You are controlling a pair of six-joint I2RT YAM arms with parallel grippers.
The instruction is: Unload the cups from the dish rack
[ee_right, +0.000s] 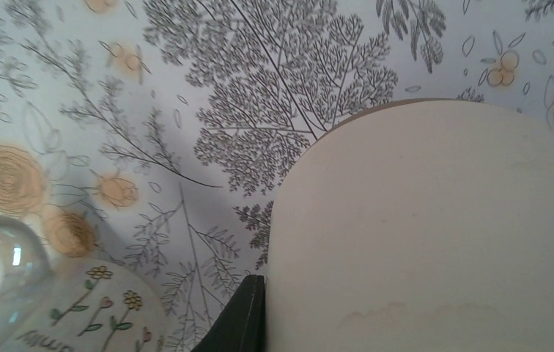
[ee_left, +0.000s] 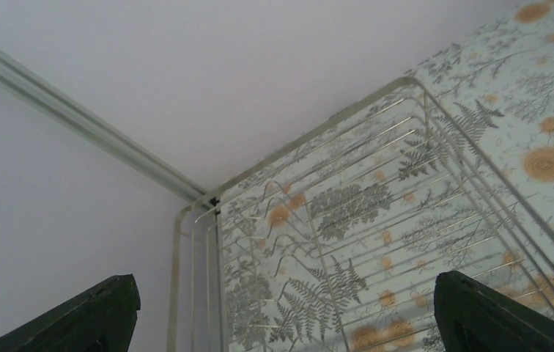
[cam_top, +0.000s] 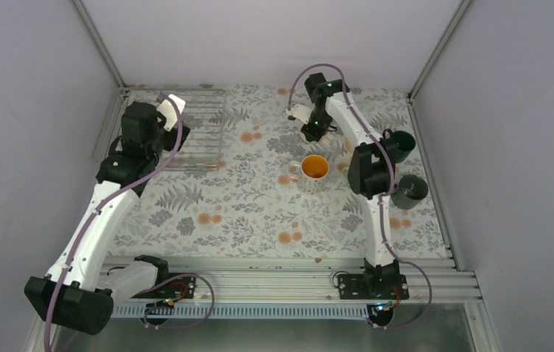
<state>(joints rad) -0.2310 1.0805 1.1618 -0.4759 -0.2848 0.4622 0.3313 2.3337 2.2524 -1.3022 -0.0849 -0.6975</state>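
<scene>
Right pincer (cam_top: 310,126) clamps the cream-white mug (cam_top: 300,112) at the far middle of the floral desk (cam_top: 223,213), one dark finger (ee_right: 243,315) flat against its wall. Just nearer stands the patterned mug (cam_top: 314,170), orange inside, upright. A dark green mug (cam_top: 400,144) and a second dark mug (cam_top: 410,189) sit by the right edge. Left pincer (ee_left: 286,293) hangs spread wide above the dish rack (cam_top: 202,136) in the far left corner.

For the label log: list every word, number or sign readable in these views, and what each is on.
Patterned mug: one line of dark lettering low on its side, blurred and cut off by the frame edge; not readable.
Cream mug, rack: no text seen.
</scene>
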